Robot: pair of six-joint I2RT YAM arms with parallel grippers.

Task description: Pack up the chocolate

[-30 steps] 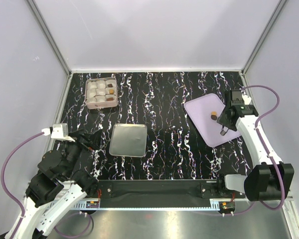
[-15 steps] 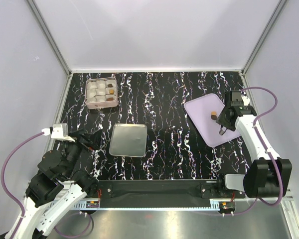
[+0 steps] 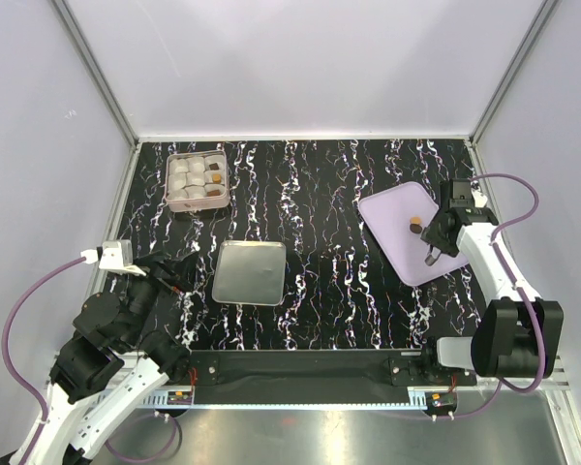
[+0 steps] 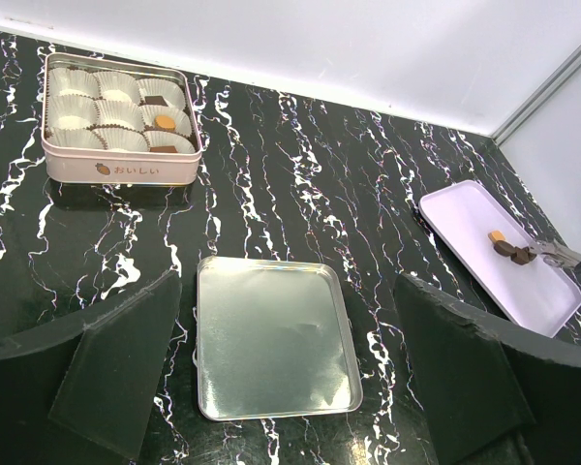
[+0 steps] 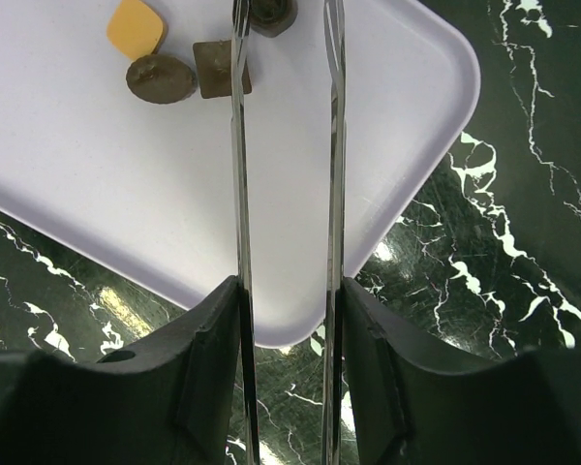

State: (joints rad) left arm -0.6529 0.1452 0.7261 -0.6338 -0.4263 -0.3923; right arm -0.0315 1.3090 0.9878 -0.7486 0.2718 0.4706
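Note:
Several chocolates lie on the lilac tray (image 5: 126,194): a tan-gold one (image 5: 136,26), a dark oval one (image 5: 161,78) and a dark square one (image 5: 219,68). My right gripper (image 5: 286,291) is holding metal tweezers (image 5: 238,174). The tweezer tips stand apart on either side of another dark chocolate (image 5: 271,14) at the top edge of the view. In the top view the gripper (image 3: 436,242) is over the tray (image 3: 392,247). My left gripper (image 4: 289,320) is open and empty, near the table's front left (image 3: 169,271).
A pink tin (image 3: 198,204) at the back left holds white paper cups (image 4: 73,102), with chocolates in the right-hand cups (image 4: 165,122). Its silver lid (image 3: 249,272) lies flat in front of the left gripper. Grey walls enclose the table.
My right gripper has shifted slightly over the lilac tray toward the chocolates. The left arm has not moved.

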